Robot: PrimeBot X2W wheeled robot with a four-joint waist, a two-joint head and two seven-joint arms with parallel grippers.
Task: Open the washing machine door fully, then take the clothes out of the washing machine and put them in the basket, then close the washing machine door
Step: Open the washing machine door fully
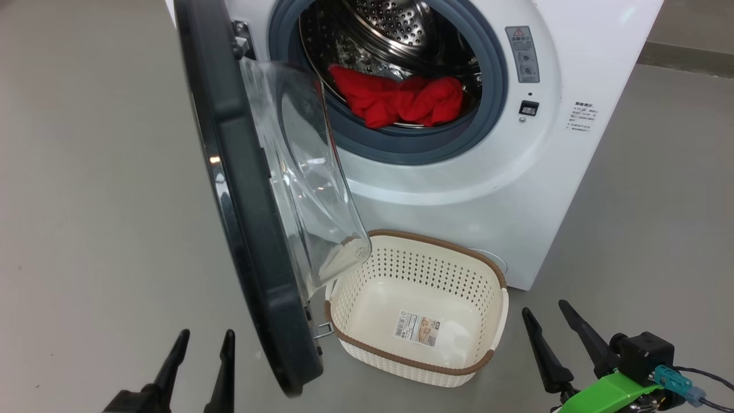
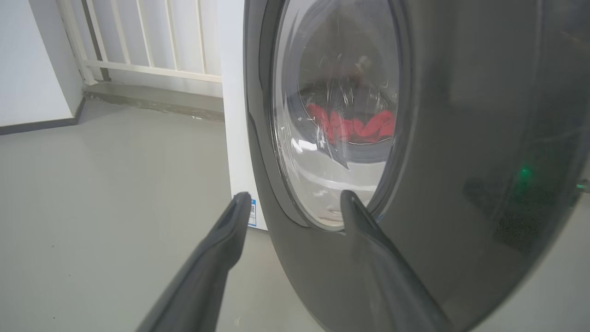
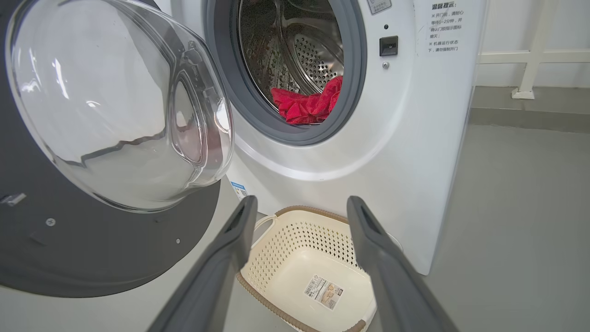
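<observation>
The white washing machine [image 1: 504,189] stands ahead with its door [image 1: 252,229] swung out toward me, roughly at a right angle to the front. Its black rim and clear glass bowl [image 1: 304,172] hang partly over the basket. Red clothes [image 1: 398,100] lie at the drum's front lip, also seen in the right wrist view [image 3: 306,106] and through the door glass [image 2: 355,127]. The cream basket [image 1: 459,269] sits empty on the floor before the machine [image 3: 318,230]. My left gripper [image 1: 203,344] is open, just outside the door's outer face [image 2: 461,138]. My right gripper [image 1: 547,321] is open, right of the basket.
Grey floor [image 1: 86,201] spreads to the left and right of the machine. A white railing [image 2: 147,41] and a low kerb run along the back wall. The door's latch hook [image 1: 324,330] sticks out near the basket's left corner.
</observation>
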